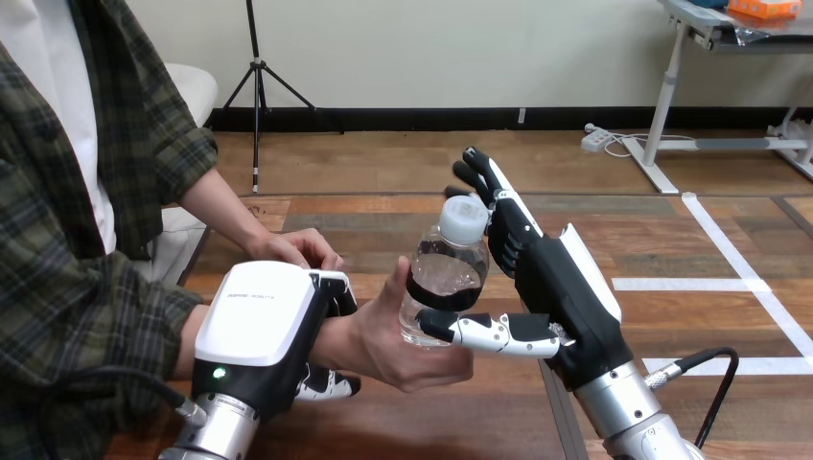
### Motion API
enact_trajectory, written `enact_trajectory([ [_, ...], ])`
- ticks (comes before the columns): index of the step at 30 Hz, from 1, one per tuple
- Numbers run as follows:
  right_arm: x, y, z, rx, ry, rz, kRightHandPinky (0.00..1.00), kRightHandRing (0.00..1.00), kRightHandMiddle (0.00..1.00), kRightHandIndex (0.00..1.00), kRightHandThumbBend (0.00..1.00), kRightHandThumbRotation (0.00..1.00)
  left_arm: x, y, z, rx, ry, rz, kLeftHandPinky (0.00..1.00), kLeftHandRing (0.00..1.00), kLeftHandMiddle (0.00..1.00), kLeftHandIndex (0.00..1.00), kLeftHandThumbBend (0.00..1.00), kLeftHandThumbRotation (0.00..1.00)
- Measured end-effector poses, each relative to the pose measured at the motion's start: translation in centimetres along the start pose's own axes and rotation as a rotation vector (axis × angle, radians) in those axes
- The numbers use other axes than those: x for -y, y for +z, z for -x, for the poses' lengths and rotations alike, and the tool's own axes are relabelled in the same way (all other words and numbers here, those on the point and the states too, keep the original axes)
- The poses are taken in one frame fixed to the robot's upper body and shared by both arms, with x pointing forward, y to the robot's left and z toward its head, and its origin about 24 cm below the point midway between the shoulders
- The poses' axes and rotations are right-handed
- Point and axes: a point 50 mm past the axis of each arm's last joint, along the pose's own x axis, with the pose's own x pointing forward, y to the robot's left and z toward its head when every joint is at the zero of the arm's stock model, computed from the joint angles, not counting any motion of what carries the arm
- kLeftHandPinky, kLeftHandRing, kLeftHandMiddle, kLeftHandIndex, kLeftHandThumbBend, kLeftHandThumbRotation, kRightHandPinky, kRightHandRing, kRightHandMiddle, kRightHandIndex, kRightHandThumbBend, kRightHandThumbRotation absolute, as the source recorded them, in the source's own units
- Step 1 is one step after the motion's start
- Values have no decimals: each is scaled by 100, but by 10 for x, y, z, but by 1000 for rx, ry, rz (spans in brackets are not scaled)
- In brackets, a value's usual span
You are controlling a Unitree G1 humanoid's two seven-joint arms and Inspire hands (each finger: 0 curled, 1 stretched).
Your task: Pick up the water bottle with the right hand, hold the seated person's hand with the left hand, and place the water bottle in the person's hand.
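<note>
Now: bottle (pixel 446 278) upright above the desk (pixel 451 426), between the opened thumb and fingers of the right robot hand (pixel 561 287). The person's hand (pixel 393 350), palm up, cups the bottle's base from its left. Further left of the bottle, the left robot hand (pixel 264 335) is curled round the person's wrist (pixel 331 337).

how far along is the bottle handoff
Done: the water bottle is off the table, and the left hand is curled round the person's wrist. In hand: the bottle sits in the person's hand, with the right hand open beside it, thumb in front. Left: draw the right hand away.
</note>
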Motion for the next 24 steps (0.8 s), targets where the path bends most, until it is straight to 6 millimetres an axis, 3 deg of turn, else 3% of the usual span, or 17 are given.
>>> enact_trajectory([
  [3, 0, 0, 0, -1, 4, 2, 100, 100, 100, 100, 84, 17, 1, 0, 0, -3, -6, -8, 80, 87, 90, 84, 100, 3],
  [11, 2, 0, 1, -8, 11, 9, 100, 100, 100, 100, 83, 16, 2, 0, 0, 1, -17, -22, 89, 98, 99, 97, 100, 15],
  [24, 3, -1, 1, -13, 12, 14, 100, 100, 100, 100, 82, 16, 2, 2, 1, 28, -26, 17, 99, 100, 100, 100, 100, 25],
])
